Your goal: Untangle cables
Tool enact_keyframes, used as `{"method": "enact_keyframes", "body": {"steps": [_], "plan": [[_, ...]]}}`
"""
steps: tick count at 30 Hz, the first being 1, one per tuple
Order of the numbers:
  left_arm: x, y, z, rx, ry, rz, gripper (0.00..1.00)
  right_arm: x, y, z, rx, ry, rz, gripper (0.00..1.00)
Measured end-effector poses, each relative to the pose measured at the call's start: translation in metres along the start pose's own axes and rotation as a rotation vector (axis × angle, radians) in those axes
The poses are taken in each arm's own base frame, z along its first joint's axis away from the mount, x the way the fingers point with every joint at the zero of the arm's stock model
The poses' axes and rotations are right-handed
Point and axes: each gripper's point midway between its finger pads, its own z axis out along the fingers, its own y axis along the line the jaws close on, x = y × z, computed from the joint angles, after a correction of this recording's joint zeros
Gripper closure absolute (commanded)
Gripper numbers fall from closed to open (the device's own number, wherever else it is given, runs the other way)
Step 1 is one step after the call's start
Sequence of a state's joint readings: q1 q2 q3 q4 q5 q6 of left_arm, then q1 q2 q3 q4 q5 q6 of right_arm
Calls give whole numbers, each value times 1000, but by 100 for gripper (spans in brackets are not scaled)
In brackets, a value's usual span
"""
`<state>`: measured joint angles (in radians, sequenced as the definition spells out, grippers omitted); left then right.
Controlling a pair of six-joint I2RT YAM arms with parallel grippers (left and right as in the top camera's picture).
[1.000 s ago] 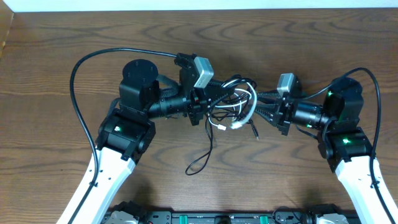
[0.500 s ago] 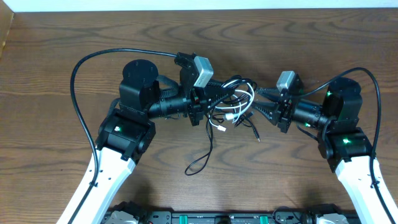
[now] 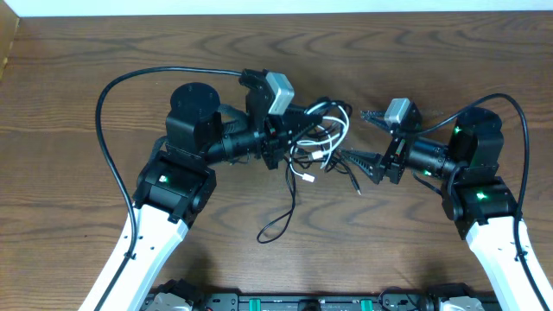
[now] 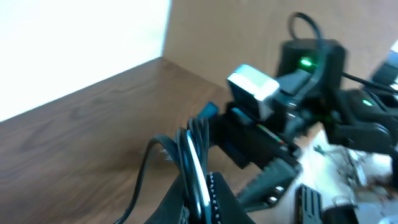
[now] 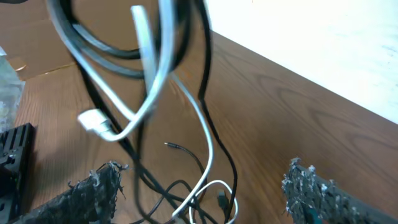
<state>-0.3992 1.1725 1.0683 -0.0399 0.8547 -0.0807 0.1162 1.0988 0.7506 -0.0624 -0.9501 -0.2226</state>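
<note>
Dangling from the left hand [image 3: 296, 131], cables [image 3: 327, 142] beside the spread right hand [image 3: 355, 136].

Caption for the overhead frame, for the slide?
Left claw shut on the tangled cables; right claw open, facing them over the wooden table.

Arms: white lower links [image 3: 147, 233], blk joints [image 3: 192, 108], green LEDs [image 3: 163, 179], grey wrist cams [image 3: 278, 90], thick blk arm cables [image 3: 173, 71].

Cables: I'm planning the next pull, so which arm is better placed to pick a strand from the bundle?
Right. The right gripper is open and empty, facing the hanging cables. The left gripper is shut on them, holding them up, so it's occupied.
</note>
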Motion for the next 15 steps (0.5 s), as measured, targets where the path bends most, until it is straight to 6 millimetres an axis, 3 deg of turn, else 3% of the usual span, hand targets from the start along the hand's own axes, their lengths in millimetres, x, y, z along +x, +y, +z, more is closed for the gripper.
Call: {"method": "enact_keyframes", "body": {"steps": [3, 5, 10, 15], "plan": [[-2, 17, -1, -98, -18, -65, 92, 0, 0, 0, 0, 0, 0, 13], [-4, 29, -2, -165, -32, -110, 92, -1, 0, 0, 0, -2, 0, 1], [-5, 48, -7, -279, -62, -195, 92, -17, 8, -1, -53, -62, -57, 1], [-6, 54, -9, -315, -77, -234, 92, -39, 26, -4, -151, -144, -138, 1]]}}
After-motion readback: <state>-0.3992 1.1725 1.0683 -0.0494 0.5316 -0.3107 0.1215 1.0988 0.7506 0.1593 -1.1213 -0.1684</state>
